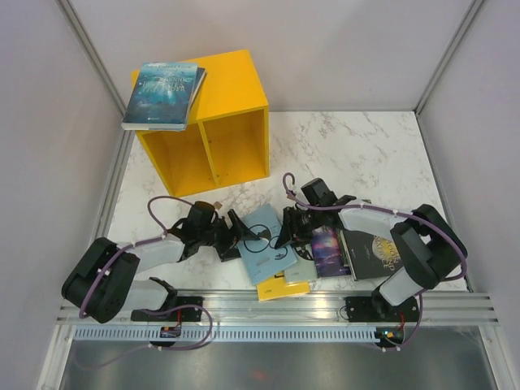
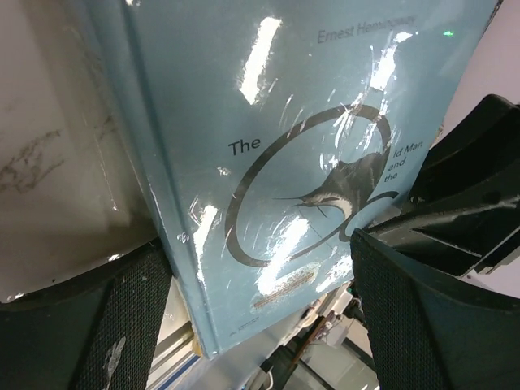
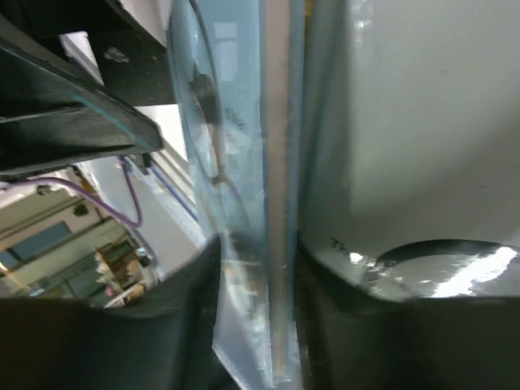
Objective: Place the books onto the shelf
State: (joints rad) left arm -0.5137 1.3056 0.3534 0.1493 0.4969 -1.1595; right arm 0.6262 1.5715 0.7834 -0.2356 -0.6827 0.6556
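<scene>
Right fingers [image 3: 146,333] closing around light-blue book [image 3: 272,203]

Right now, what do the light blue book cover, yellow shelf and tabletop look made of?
Light blue hardback book: glossy laminated board cover, judging by sharp glare streaks. Boxy yellow shelf: painted board, probably wood; thick flat panels, even matte colour. White grey-veined tabletop: marble look, stone or laminate, cannot tell.
</scene>
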